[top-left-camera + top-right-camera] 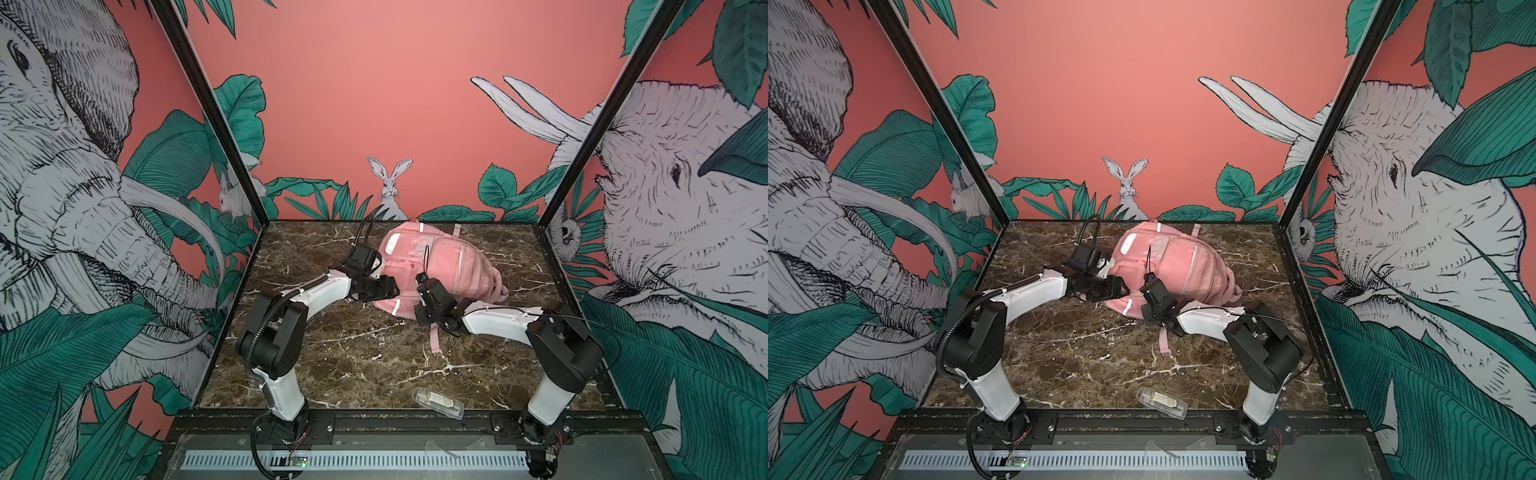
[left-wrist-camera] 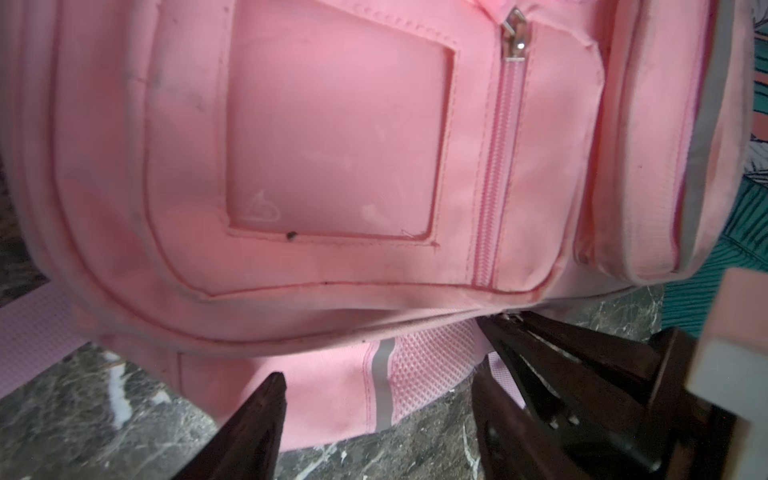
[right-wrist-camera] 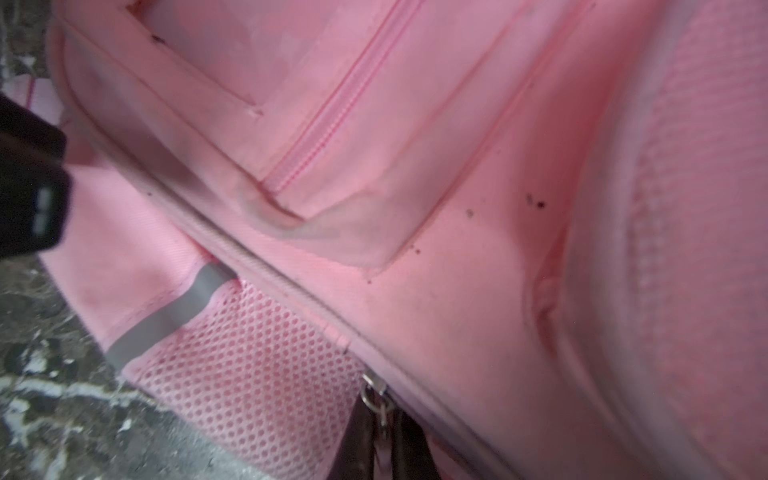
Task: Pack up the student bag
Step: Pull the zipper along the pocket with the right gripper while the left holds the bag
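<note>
My left gripper (image 2: 376, 376) hangs with jaws spread, holding nothing, just at the near edge of the bag (image 1: 440, 262). The bag lies pockets-up on the table (image 1: 353, 361), toward the back wall. My right gripper (image 3: 384, 442) is pinched onto the zip pull (image 3: 376, 397). I judge this to be the opening step. Next I need to drag the pull along its seam while my left pins the fabric. A clear case (image 1: 437, 402) lies at the front edge, unpacked.
</note>
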Robot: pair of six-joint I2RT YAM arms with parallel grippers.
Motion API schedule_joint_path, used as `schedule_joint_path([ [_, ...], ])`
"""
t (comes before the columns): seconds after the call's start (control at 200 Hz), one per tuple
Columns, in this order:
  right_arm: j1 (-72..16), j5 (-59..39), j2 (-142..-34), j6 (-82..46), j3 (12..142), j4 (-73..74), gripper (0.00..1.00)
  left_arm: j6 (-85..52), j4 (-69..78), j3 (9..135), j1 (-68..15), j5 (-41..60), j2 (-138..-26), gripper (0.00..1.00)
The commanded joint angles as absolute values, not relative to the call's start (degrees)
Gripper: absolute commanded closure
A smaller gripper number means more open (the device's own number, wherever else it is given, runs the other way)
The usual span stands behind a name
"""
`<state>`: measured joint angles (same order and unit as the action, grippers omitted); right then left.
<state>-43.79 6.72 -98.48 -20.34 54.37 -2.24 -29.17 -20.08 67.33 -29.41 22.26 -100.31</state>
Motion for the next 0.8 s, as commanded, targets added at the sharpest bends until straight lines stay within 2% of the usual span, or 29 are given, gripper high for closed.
schedule_joint_path([
  [0.0, -43.5, -1.8, -95.8, -20.6, 56.7, -5.6, 0.92, -32.0, -18.3, 66.2, -31.3, 23.1, -96.8, 0.28],
  [0.295, -43.6, -15.5, -97.0, -21.9, 61.8, -12.7, 0.93, -37.6, -12.9, 61.9, -31.9, 21.4, -96.8, 0.28],
  [0.605, -43.5, -20.2, -98.2, -22.4, 62.9, -15.5, 0.94, -44.7, -2.6, 58.0, -32.3, 19.9, -99.0, 0.32],
  [0.7, -43.6, -21.0, -98.5, -22.6, 63.0, -15.3, 0.94, -44.7, -2.1, 58.4, -32.3, 19.3, -99.1, 0.42],
  [0.795, -43.6, -20.0, -98.4, -22.6, 63.0, -16.3, 0.94, -43.4, -3.1, 59.4, -32.0, 18.1, -99.3, 0.62],
])
